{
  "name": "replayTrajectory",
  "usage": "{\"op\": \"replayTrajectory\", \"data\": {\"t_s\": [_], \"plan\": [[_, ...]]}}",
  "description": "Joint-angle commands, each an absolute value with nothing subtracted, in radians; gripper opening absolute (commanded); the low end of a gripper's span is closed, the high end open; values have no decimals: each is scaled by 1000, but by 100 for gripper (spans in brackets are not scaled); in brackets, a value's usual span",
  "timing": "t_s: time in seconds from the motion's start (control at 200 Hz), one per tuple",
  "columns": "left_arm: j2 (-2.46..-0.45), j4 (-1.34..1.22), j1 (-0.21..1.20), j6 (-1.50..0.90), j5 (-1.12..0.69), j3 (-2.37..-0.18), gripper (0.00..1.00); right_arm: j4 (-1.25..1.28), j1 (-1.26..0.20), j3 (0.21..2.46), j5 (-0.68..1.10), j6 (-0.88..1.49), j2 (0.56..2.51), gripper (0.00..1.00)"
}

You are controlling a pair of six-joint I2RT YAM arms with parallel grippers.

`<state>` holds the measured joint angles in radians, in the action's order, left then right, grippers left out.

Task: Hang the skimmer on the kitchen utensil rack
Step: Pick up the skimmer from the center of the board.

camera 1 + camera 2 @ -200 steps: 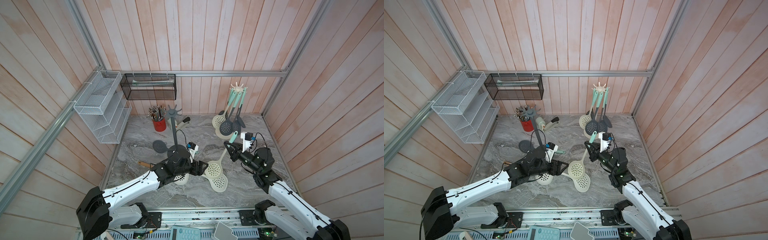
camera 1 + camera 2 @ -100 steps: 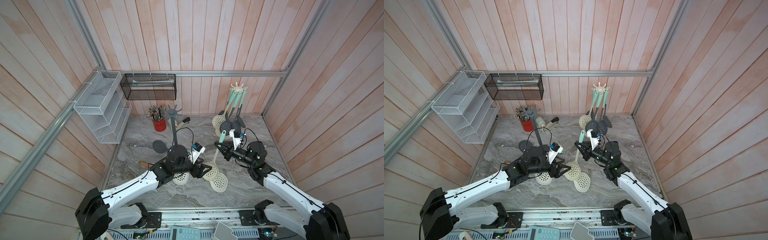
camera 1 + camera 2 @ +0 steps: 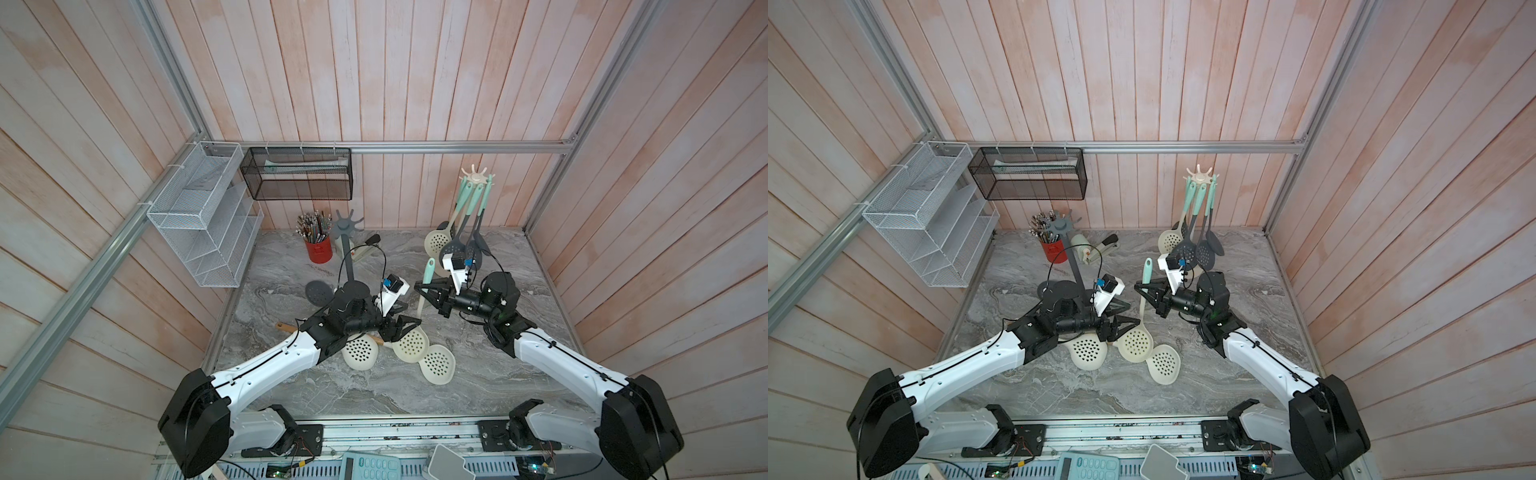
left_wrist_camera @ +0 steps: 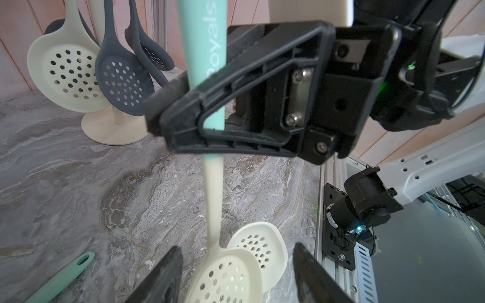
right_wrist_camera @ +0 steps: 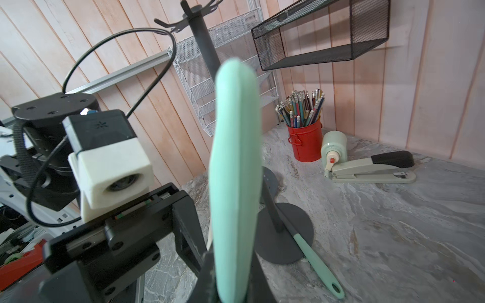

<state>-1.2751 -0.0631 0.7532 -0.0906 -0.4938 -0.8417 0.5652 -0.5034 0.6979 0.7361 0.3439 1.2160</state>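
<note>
Cream perforated skimmer (mint-green handle) pinched between the right fingers.

Skimmer: cream perforated head, mint-green handle; near-upright, head down, handle clamped in right gripper, mid-surface. Kitchen utensil rack: dark grey pole, radial top hooks, round base; upright, left of centre, back half.

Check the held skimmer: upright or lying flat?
Upright, slightly tilted: the right pincer grips the skimmer by its teal handle, handle end up, perforated bowl down near the table.
</note>
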Motion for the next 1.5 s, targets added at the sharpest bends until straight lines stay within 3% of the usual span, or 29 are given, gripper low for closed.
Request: {"op": "replayTrajectory", "data": {"t_s": [0.0, 0.185, 0.465, 0.74, 0.84, 0.975, 1.08, 1.195, 1.49], "plan": [[-1290, -98, 744, -20, -522, -875, 65, 573, -530, 759, 761, 344, 1218, 0], [-1316, -156, 718, -8, -557, -867, 57, 563, -550, 776, 780, 369, 1215, 0], [-1287, -284, 710, -20, -573, -781, 36, 529, -555, 805, 836, 377, 1235, 0], [-1271, -371, 710, -66, -597, -735, 0, 466, -558, 833, 856, 350, 1239, 0], [-1268, -396, 710, -98, -570, -719, 0, 456, -557, 836, 858, 341, 1244, 0], [-1246, -418, 710, -135, -509, -698, 0, 443, -557, 829, 830, 323, 1235, 17], [-1210, -433, 713, -165, -396, -673, 0, 428, -558, 827, 772, 301, 1219, 40], [-1184, -434, 715, -200, -263, -651, 0, 384, -557, 836, 658, 263, 1206, 55], [-1169, -397, 733, -289, 60, -652, 0, 444, -553, 792, 422, 254, 1198, 62]]}}
